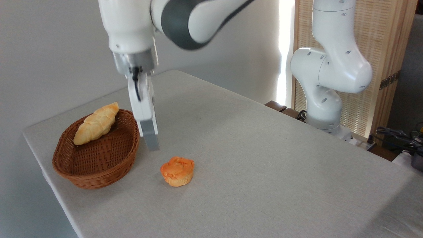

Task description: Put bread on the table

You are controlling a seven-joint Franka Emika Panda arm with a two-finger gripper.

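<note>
My gripper (151,143) holds nothing; its opening I cannot tell. Bun (177,171) below-right looks light, soft: grip its sides gently.

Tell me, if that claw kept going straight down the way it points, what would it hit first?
Probably bare table: the claw points down between the basket and orange bun, though depth is uncertain from one view.

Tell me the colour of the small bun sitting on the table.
Orange, with a paler underside; the bun shows clearly in the fixed camera view.
</note>
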